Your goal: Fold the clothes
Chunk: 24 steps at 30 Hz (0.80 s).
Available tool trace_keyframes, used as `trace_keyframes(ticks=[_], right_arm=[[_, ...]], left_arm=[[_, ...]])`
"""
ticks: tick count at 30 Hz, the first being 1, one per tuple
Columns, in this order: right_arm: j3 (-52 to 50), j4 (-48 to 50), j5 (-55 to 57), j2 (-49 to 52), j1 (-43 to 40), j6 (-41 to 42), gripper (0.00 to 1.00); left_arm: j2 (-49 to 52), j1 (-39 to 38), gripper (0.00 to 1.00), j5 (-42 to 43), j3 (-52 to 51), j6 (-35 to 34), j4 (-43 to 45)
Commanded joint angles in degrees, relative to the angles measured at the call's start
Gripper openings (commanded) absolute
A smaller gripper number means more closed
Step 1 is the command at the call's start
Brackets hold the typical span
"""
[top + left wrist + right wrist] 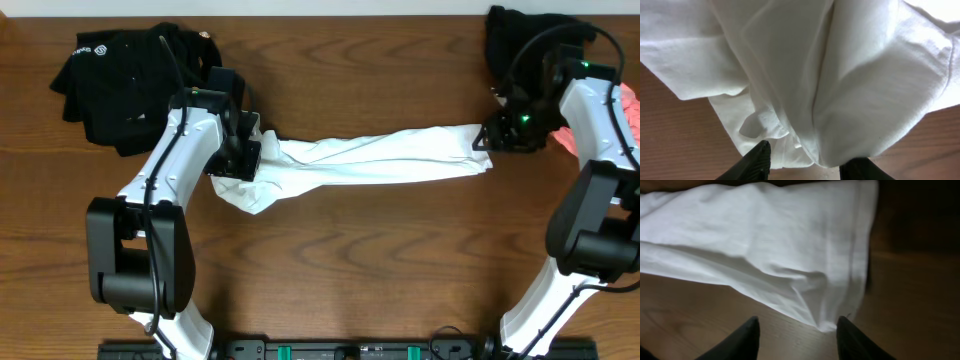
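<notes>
The left arm (170, 160) and right arm (598, 115) are wearing white shells between bulky black joints, with black cables (520, 52) looping alongside, green lights (523, 120) glowing on the right, and tapered black fingers (742, 337).

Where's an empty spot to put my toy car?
Bare table lies in front of the white T-shirt. More lies behind it, between the left black pile and the right black pile. Both back corners are crowded.
</notes>
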Motion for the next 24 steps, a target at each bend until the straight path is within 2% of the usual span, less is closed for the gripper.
trace_keyframes(ticks=[1,4,12,20,24], right_arm=[[-0.1,0.1,-1.7,-0.6,-2.4,1.3,0.52],[-0.2,0.9,-1.8,-0.6,-3.3,1.0,0.56],[-1.6,3.6,-2.9,-0.6,-3.2,-1.0,0.59],[-8.5,10.4,-2.6,-0.6,-3.2,-1.1,0.60],[-11.8,13.2,-2.7,-0.6,-3.1,-1.1,0.60]], left_arm=[[-0.7,0.2,0.45,-1.6,0.0,-0.3,0.6],[-1.5,0.3,0.46,-3.8,1.1,-4.2,2.1],[-6.8,1.4,0.77,-3.9,3.5,-10.5,9.1],[-9.7,5.2,0.79,-5.0,3.5,-19.8,10.7],[-9.9,7.7,0.79,-5.1,3.5,-20.3,10.8]])
